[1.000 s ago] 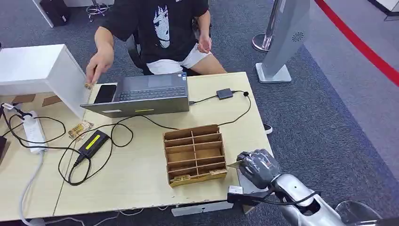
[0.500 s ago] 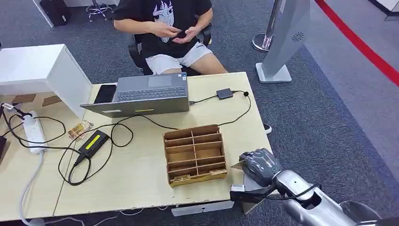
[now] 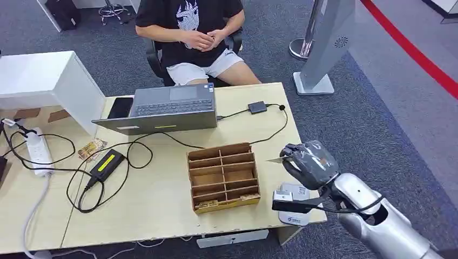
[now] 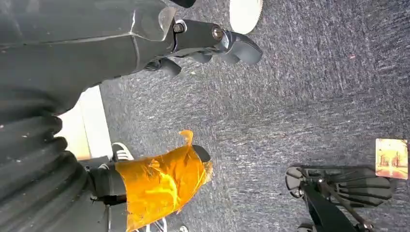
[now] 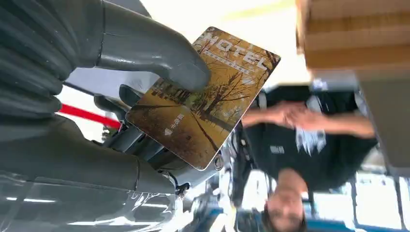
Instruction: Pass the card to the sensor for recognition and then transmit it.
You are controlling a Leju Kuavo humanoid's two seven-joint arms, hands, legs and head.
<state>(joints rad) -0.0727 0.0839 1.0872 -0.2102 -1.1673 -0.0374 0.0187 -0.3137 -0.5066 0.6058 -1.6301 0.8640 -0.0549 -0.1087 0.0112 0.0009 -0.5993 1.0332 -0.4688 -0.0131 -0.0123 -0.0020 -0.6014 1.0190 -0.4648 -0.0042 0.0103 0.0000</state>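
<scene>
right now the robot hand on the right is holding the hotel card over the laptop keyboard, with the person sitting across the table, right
Not quite. The right robot hand does hold the hotel card, but not over the laptop. The head view shows it raised near the table's right edge, just right of the wooden compartment organizer and above the white sensor. The person does sit across the table.

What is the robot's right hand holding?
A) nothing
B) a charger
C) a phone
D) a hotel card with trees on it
D: in the right wrist view the right hand pinches a hotel card printed with autumn trees and the word HOTEL, thumb pressed on its face.
</scene>
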